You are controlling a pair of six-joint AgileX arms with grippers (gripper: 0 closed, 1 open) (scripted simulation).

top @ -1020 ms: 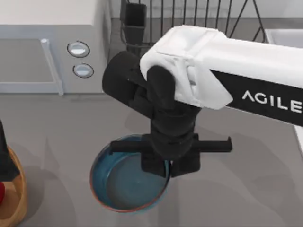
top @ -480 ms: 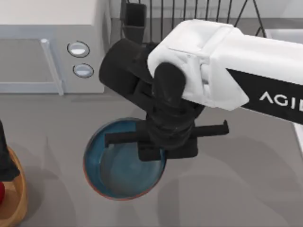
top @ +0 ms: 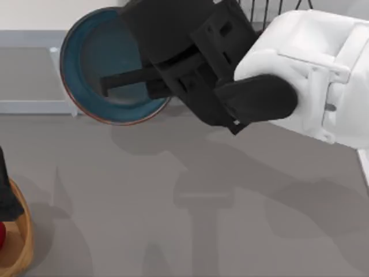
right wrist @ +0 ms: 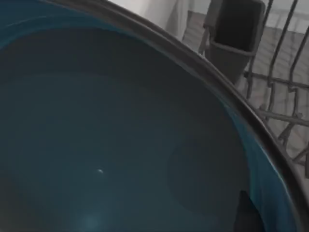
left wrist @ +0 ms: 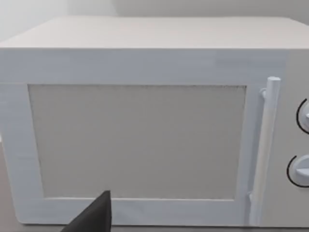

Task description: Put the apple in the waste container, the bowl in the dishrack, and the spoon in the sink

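Observation:
My right gripper (top: 158,86) is shut on the rim of the bowl (top: 92,57), a blue-teal bowl with a reddish-brown rim. It holds the bowl high off the table, tilted, over the back left area near the dishrack (top: 262,11). The right wrist view looks into the bowl (right wrist: 120,145), with the dishrack (right wrist: 275,82) and its dark cutlery cup just beyond. The apple (top: 2,236) lies as a red patch inside the waste container (top: 20,248) at the front left edge. My left gripper (top: 6,190) hangs above that container. The spoon is out of view. The sink (top: 364,167) edges the right side.
A white microwave (top: 29,75) stands at the back left; the left wrist view faces its door (left wrist: 140,140) and handle. My white right arm (top: 311,69) spans the back right of the table.
My right gripper has lifted the bowl off the table and carried it up and toward the back left, tilting it. The left arm has stayed put.

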